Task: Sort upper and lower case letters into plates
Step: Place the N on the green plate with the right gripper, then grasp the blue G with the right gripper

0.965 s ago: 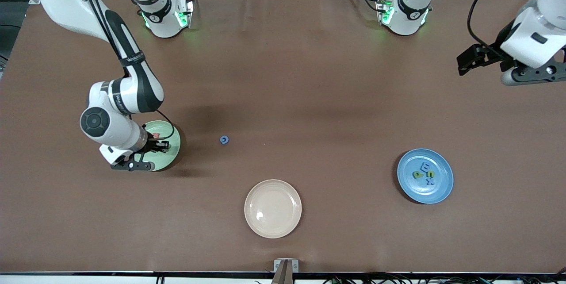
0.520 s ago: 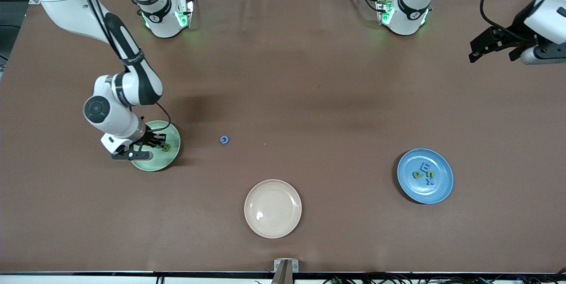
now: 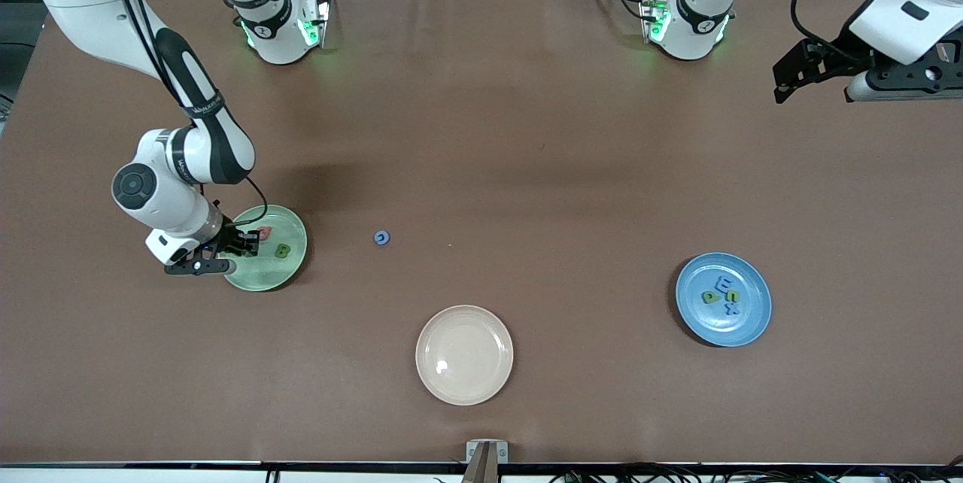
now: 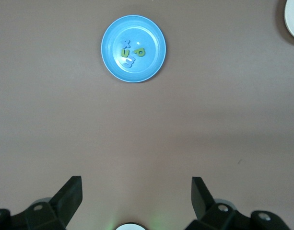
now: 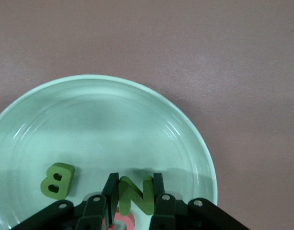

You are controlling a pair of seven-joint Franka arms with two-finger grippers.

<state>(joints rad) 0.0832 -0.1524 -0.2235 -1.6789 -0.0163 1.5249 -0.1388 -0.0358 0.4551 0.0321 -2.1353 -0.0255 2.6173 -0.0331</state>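
The mint green plate lies toward the right arm's end of the table. My right gripper is low over it, shut on a green letter N. A green letter B lies in this plate, also seen in the right wrist view. A red letter shows partly under the fingers. The blue plate holds several green and blue letters. My left gripper is open and empty, high over the table's left-arm end; its wrist view shows the blue plate.
A small blue letter lies on the brown table between the mint green plate and the middle. A cream-beige plate stands nearest the front camera, empty. The arm bases stand along the table's back edge.
My right gripper has shifted toward the right arm's end over the mint green plate, uncovering the green B. My left gripper has risen and drifted away from the front camera.
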